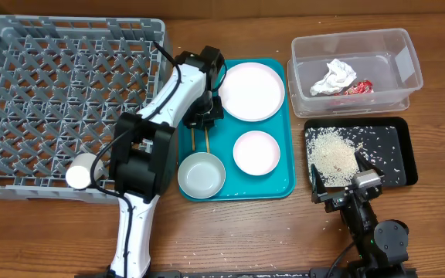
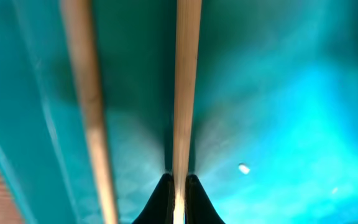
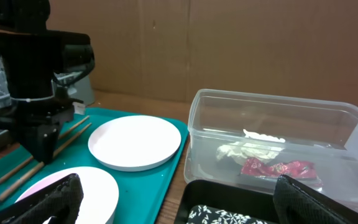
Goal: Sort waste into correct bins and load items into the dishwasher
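Observation:
My left gripper (image 1: 205, 121) is down on the teal tray (image 1: 280, 176), shut on one wooden chopstick (image 2: 185, 93); the second chopstick (image 2: 89, 112) lies beside it. The plate (image 1: 251, 90), small pale bowl (image 1: 256, 152) and grey-blue bowl (image 1: 202, 174) sit on that tray. The white cup (image 1: 81, 171) is at the front wall of the grey dish rack (image 1: 22, 77). The clear tub (image 1: 354, 35) holds the napkin (image 1: 335, 77) and red wrapper (image 1: 359, 88). Rice (image 1: 332, 154) lies in the black tray (image 1: 396, 139). My right gripper (image 3: 179, 208) is open and empty, near the black tray's front edge.
The right wrist view shows the left arm (image 3: 39, 93) standing over the chopsticks (image 3: 36, 158), with the plate (image 3: 135, 142) and tub (image 3: 272, 118) behind. A loose rice grain (image 2: 243, 168) lies on the teal tray. Stray grains dot the wooden table in front.

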`<move>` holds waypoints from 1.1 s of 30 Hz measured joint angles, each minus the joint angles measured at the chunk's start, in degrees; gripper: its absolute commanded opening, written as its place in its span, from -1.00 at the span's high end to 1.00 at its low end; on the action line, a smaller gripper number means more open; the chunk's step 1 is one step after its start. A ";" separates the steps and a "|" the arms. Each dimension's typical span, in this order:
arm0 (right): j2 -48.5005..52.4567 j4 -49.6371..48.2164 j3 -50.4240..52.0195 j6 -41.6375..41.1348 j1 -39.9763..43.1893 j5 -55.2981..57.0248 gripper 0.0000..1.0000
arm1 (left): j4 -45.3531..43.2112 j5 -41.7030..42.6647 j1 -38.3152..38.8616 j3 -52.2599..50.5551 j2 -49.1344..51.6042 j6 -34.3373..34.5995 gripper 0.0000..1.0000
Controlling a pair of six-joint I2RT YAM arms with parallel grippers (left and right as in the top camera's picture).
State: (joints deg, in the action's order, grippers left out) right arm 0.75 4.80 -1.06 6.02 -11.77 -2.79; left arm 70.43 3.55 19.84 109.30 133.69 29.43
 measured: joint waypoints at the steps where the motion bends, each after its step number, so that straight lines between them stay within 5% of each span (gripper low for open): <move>1: 0.00 -0.02 0.00 0.00 0.00 -0.02 -1.00 | 1.16 0.04 -0.48 0.44 -0.31 -0.20 0.92; 12: 0.00 -0.04 0.00 0.00 0.00 -0.02 -0.99 | 5.09 -10.16 -15.21 5.46 -16.94 -14.49 0.92; 21: 0.00 0.00 0.00 0.00 0.00 0.00 -0.99 | 5.05 -12.26 -17.25 5.38 -14.88 -29.51 0.92; 33: 0.00 -0.02 0.00 -0.02 0.00 0.00 -0.99 | 4.81 -8.41 -17.25 5.33 -10.47 -33.94 0.92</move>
State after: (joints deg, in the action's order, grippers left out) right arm 0.75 4.78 -1.06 6.00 -11.77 -2.79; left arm 75.24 -4.86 2.59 114.63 123.22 -4.51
